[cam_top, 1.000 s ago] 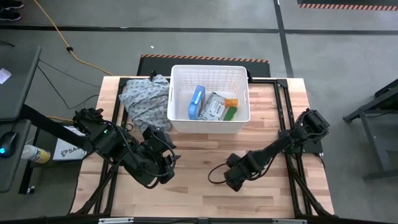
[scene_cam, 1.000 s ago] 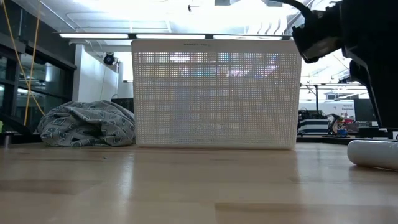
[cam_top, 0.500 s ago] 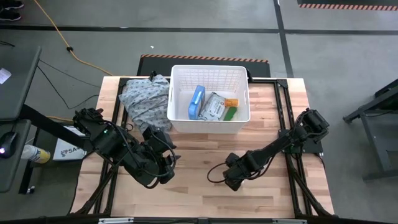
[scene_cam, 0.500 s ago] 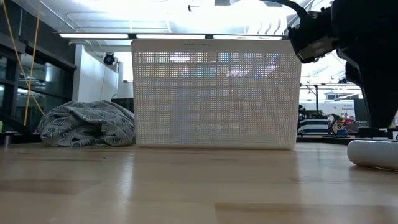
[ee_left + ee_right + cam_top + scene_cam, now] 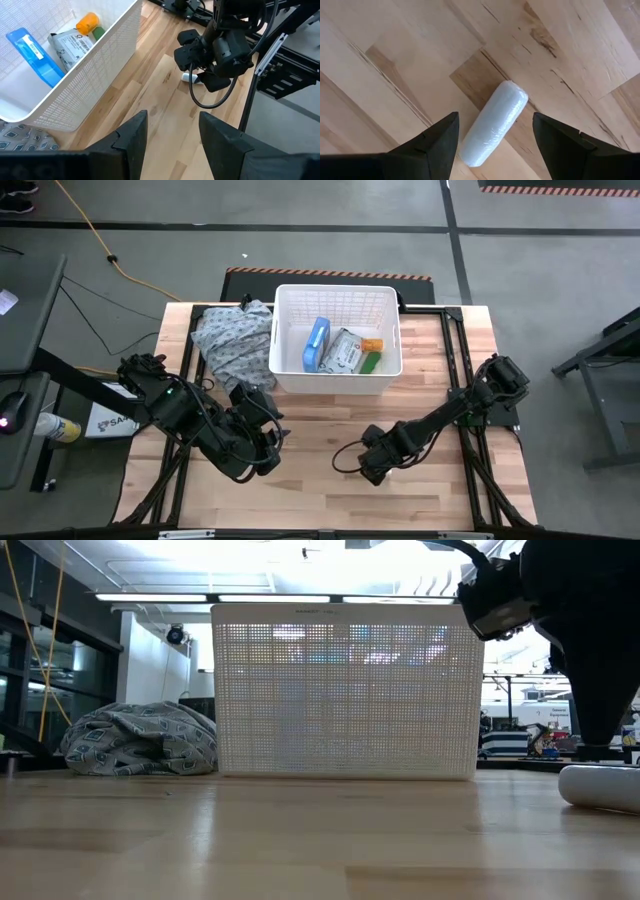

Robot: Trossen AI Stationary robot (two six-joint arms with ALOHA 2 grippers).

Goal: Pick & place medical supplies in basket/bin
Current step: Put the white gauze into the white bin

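Five supplies show for us here, one of each kind, plus one basket [image 5: 337,340] and one grey patterned cloth [image 5: 232,340]. Four of the supplies lie inside the white gridded basket, which sits at about twelve o'clock on the wooden table [image 5: 310,480] in the high view: a blue-white flat packet [image 5: 317,344] leaning along its nine o'clock side, a grey-white soft pack [image 5: 344,352] in the middle, an orange-capped vial [image 5: 372,345] and a green bar [image 5: 371,362] toward its three o'clock side. The fifth, a white tube [image 5: 493,122], is a smooth, glossy cylinder with rounded ends, lying on its side on the bare wood at about five o'clock from the basket and well apart from it; in the low view we see it resting flat on the table at the far right. Our right gripper [image 5: 494,145] hangs directly over that tube with its two dark fingers spread wide, one on each side, neither touching it. Our left gripper [image 5: 170,142] waits at about seven o'clock from the basket, high above the table's left-middle, its fingers likewise spread and holding nothing. The cloth lies bunched at the basket's nine o'clock side, touching its wall.
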